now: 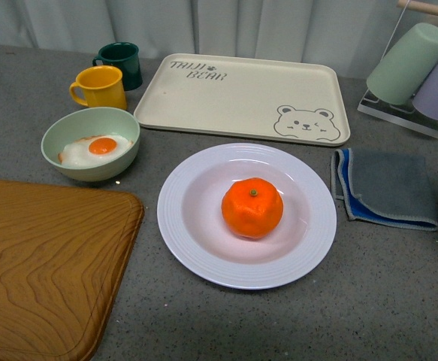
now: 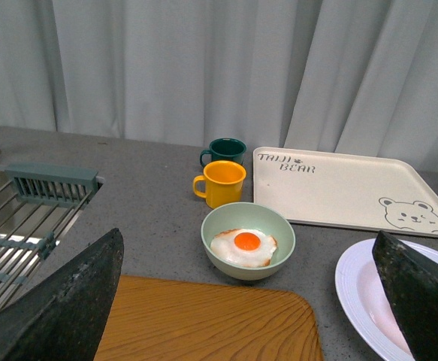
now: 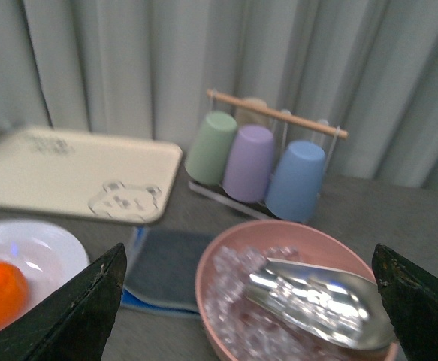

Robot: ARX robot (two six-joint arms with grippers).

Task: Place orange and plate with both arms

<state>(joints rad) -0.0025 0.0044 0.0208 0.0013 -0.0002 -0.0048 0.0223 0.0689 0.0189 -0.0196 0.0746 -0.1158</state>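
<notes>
On my feed, the orange (image 1: 252, 207) rests in the plate (image 1: 191, 246), left gripper (image 2: 247, 244) and right gripper (image 3: 249, 252) both spread wide and empty; placement looks finished.

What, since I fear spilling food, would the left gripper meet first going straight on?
Most likely the grey curtain behind the table, centred ahead of the open left gripper; depth is unclear, but the wooden board below lies under its path.

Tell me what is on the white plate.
Only the orange sits in the well of the plate, stem spot up. The patch beneath it is hidden.
</notes>
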